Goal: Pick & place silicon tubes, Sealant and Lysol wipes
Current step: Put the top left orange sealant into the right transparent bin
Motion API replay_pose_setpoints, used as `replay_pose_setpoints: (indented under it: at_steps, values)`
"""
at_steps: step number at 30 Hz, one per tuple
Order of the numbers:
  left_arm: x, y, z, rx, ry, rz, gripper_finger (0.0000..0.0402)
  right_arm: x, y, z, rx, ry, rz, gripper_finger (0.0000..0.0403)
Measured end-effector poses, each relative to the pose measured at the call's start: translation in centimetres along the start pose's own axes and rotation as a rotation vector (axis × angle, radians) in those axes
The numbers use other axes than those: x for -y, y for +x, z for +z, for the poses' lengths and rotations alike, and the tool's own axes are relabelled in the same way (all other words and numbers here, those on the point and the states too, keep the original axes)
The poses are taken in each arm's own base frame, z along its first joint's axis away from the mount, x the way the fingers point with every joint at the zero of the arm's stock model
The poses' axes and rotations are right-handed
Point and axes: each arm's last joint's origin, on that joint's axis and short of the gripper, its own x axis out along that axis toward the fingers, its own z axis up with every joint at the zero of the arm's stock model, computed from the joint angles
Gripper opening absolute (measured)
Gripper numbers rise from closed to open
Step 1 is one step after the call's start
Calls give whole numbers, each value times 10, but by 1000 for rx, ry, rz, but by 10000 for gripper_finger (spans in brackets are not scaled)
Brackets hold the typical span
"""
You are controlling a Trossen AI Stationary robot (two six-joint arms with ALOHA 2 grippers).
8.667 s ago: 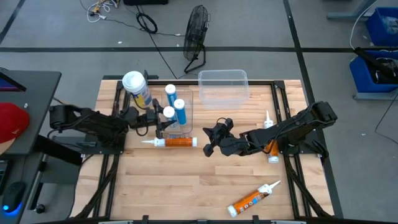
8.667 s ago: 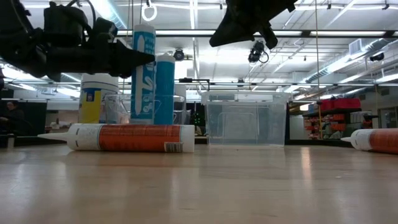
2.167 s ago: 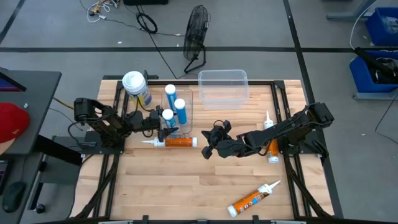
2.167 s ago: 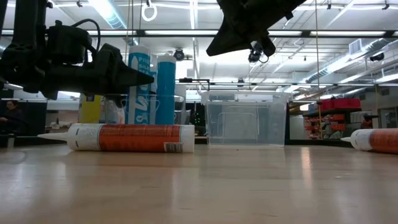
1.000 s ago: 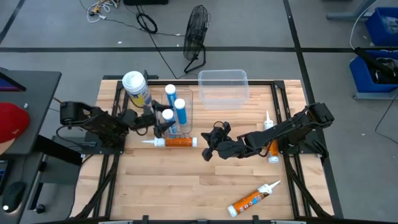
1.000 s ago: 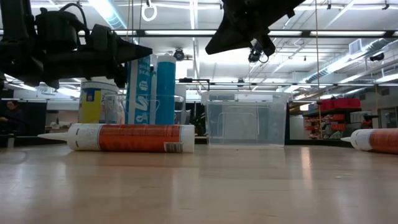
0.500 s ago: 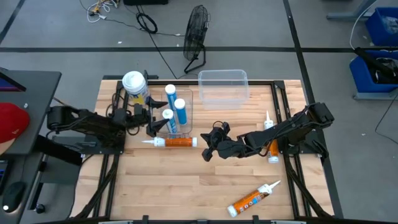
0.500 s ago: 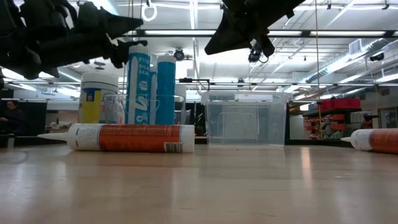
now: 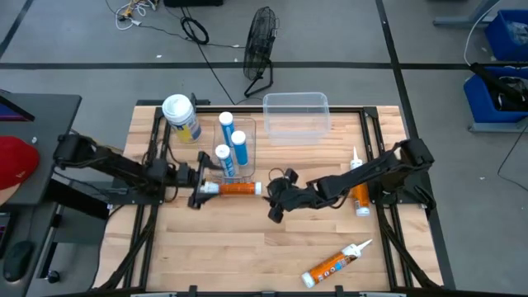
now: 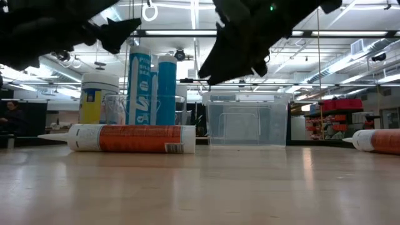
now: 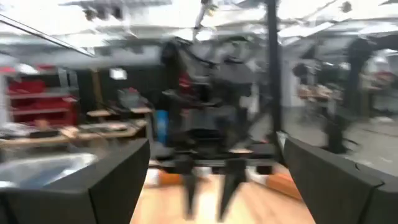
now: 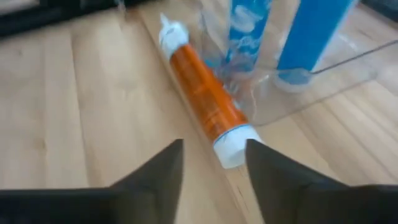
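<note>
An orange sealant tube (image 9: 238, 188) lies on its side on the table in front of a clear bin (image 9: 233, 157) in which three slim blue tubes (image 9: 231, 142) with white caps stand upright. The Lysol wipes canister (image 9: 181, 116), with a white lid and a yellow-and-blue label, stands upright at the far left. My left gripper (image 9: 198, 188) is open and empty, above the sealant tube's nozzle end. My right gripper (image 9: 273, 197) is open and empty, pointing at the tube's flat white end (image 12: 231, 145), above the table. In the low view my left gripper hangs well above the tube (image 10: 131, 138).
An empty clear box (image 9: 295, 112) stands at the far middle. Two more orange tubes lie at the right (image 9: 360, 198) and near the front edge (image 9: 334, 264). The white nozzle (image 9: 355, 157) of the right one lies by the right arm. A black fan (image 9: 258, 45) stands on the floor beyond the table.
My left gripper has drawn back from the blue tubes toward the table's near edge and now hangs over the sealant tube's nozzle end. My right gripper has gone down, toward the tube's flat end. One blue tube has been lowered into the bin; the other tubes and the canister have stayed in place.
</note>
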Motion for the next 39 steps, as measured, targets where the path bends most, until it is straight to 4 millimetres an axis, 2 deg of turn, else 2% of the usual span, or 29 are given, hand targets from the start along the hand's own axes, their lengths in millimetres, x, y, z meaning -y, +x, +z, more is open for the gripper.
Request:
replay_pose_setpoints:
  at_steps: [6, 11, 16, 23, 30, 39]
  values:
    - [37, -5, -3, -60, -23, -174, 362, 0, 17, -12, -35, -95, -20, 297]
    - [67, -15, -5, -128, -56, -273, 352, 8, 31, -10, -32, -130, 16, 341]
    - [94, -29, -3, -174, -87, -313, 340, 23, 40, -1, -32, -152, 41, 350]
    - [119, -50, 5, -184, -143, -367, 331, 41, 55, 3, -39, -162, 70, 350]
    - [130, -62, 10, -185, -140, -372, 330, 50, 78, -9, -72, -163, 87, 350]
    - [133, -66, 11, -187, -144, -374, 330, 54, 102, -25, -84, -145, 122, 350]
